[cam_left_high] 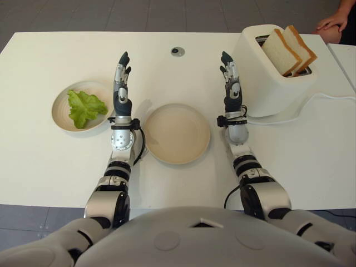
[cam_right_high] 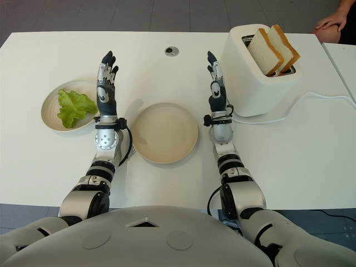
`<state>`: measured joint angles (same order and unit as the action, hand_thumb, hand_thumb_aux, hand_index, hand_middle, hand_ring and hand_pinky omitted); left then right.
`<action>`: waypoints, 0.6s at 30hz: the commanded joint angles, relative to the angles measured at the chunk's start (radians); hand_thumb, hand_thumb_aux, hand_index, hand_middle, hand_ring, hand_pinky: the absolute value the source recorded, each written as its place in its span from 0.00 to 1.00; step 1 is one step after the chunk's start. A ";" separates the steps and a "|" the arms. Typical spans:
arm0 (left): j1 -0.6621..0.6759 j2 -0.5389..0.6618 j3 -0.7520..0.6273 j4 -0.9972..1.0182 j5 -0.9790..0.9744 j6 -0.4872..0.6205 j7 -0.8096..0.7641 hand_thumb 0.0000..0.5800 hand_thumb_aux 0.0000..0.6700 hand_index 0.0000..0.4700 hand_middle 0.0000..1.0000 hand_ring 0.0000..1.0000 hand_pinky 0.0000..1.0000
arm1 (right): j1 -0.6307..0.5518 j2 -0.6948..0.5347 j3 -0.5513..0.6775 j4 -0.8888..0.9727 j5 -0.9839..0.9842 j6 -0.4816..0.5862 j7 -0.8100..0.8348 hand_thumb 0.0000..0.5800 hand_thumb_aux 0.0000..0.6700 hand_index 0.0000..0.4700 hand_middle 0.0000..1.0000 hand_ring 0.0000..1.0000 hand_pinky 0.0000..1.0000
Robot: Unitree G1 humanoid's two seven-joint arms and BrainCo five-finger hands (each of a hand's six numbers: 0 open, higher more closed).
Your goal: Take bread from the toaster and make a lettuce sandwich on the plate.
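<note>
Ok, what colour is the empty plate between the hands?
Plain beige plate, no pattern; clearest in the left eye view.

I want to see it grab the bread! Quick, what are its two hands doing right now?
Left hand: open, holding nothing.
Right hand: open, holding nothing.

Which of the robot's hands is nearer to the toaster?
Right. The right hand sits just beside the toaster; the left hand is beyond the middle plate, next to the lettuce bowl.
</note>
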<state>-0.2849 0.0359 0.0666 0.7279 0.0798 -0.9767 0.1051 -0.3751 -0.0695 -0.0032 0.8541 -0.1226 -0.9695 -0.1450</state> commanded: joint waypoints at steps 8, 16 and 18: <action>-0.025 -0.013 0.002 0.029 0.011 0.012 0.027 0.00 0.00 0.00 0.00 0.00 0.00 | 0.048 -0.086 -0.027 -0.106 -0.156 -0.031 -0.094 0.00 0.00 0.00 0.00 0.00 0.00; -0.010 -0.042 -0.018 0.002 0.019 0.012 0.023 0.00 0.00 0.00 0.00 0.00 0.00 | 0.282 -0.462 -0.565 -0.746 -0.383 0.452 -0.094 0.00 0.00 0.00 0.00 0.00 0.00; -0.009 -0.047 -0.020 -0.001 0.023 0.014 0.024 0.00 0.00 0.00 0.00 0.00 0.00 | 0.293 -0.550 -0.572 -0.645 -0.414 0.574 -0.071 0.00 0.00 0.00 0.00 0.00 0.00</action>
<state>-0.3044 0.0007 0.0579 0.7333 0.0956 -0.9759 0.1269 -0.0996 -0.5706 -0.5832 0.1287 -0.5063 -0.4894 -0.2471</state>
